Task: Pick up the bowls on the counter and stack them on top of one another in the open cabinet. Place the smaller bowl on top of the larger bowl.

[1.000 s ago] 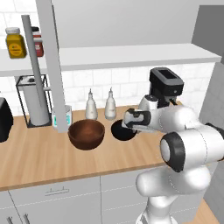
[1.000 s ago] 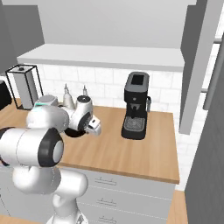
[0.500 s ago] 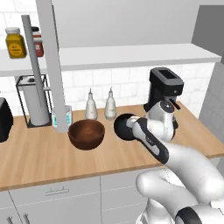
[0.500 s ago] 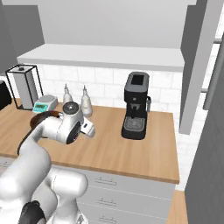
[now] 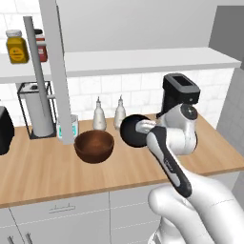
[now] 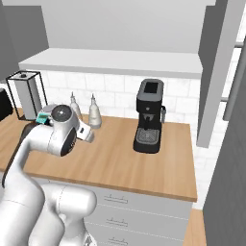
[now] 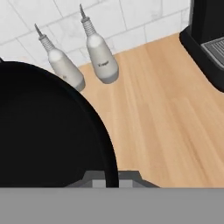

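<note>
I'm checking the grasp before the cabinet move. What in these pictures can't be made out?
- Smaller bowl: in the left base view its far side is behind the arm.
- Larger bowl: in the right base view the arm blocks it.
- Jar label on the cabinet shelf: too small to read.

the larger bowl (image 5: 94, 146) sits on the counter (image 5: 43, 169); the smaller bowl (image 5: 135, 131) hangs above the counter to its right, two bottles (image 5: 98, 115) behind, coffee machine (image 5: 177, 95) further right.
</note>
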